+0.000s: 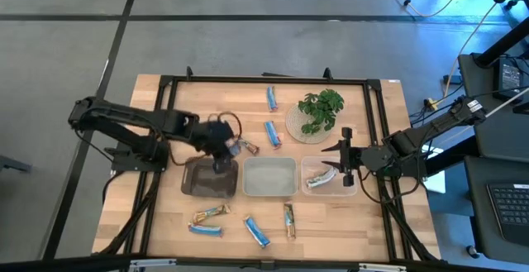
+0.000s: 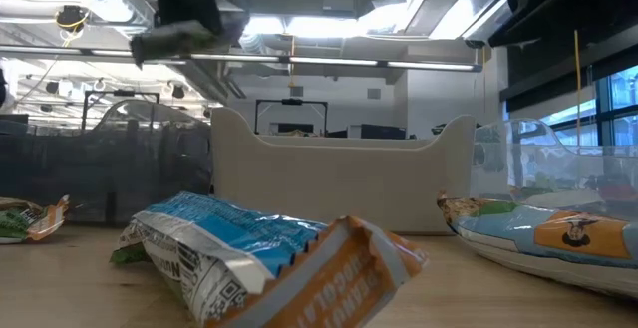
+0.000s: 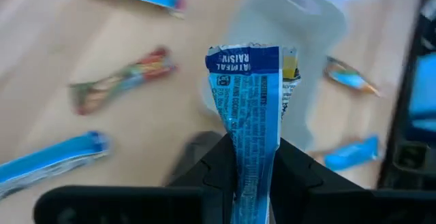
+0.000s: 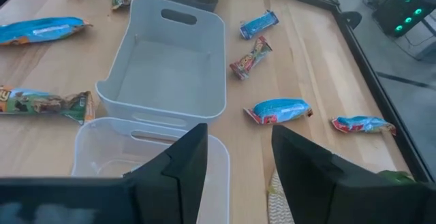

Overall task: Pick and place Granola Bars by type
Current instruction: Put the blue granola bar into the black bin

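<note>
My left gripper (image 1: 226,145) is shut on a blue granola bar (image 3: 251,108) and hangs above the far edge of the dark tray (image 1: 207,181). A brown/red bar (image 1: 250,149) lies on the table just beyond it. My right gripper (image 1: 343,155) stands open above the clear tray (image 1: 331,191), which holds a silvery-green bar (image 1: 321,178). Between the two trays stands a grey tray (image 1: 269,178). Two blue bars (image 1: 272,116) lie toward the far edge. Several bars (image 1: 240,222) lie along the near edge. My left gripper pinches one end of the blue bar (image 3: 253,173) between its two fingers (image 3: 216,173). The rest of the wrapper sticks straight out past the fingertips to its crimped free end (image 3: 244,57). The fingers slant down toward the table's right, and the bar is lifted clear.
A leafy plant on a round plate (image 1: 318,113) stands at the far right of the table. A black frame rail (image 1: 264,79) runs around the table. In the low view, a blue and orange bar (image 2: 259,258) lies close in front.
</note>
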Robot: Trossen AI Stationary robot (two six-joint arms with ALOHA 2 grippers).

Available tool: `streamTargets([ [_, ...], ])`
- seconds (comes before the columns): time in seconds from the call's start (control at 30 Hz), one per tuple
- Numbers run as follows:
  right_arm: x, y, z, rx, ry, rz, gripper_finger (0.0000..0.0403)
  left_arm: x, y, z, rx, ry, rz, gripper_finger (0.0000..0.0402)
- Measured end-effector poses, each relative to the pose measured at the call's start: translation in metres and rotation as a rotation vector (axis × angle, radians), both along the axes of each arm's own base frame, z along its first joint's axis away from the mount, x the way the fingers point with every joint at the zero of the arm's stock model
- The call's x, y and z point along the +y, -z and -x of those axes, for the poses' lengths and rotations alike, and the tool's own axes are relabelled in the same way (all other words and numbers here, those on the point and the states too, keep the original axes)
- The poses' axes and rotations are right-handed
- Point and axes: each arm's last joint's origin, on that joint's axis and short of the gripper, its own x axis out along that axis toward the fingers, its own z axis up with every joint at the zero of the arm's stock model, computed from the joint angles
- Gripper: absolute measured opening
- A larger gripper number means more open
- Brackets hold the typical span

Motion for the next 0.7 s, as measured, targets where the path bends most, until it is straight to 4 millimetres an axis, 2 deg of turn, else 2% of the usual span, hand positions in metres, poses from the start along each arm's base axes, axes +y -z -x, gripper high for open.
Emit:
streamTargets([
  [0.13,0.000,-0.002,-0.001,-0.020,0.003,-0.012,0.0168,-0.025,0.006,0.000,0.025,0.148,-0.049,0.0059],
  [0.37,-0.002,-0.003,-0.003,-0.041,0.041,-0.059,0.0168,-0.057,0.028,0.002,0.101,0.276,-0.090,0.0059],
  [0.7,-0.002,-0.003,-0.003,-0.053,0.079,-0.131,0.0168,-0.072,0.056,-0.007,0.209,0.412,-0.185,0.0060],
])
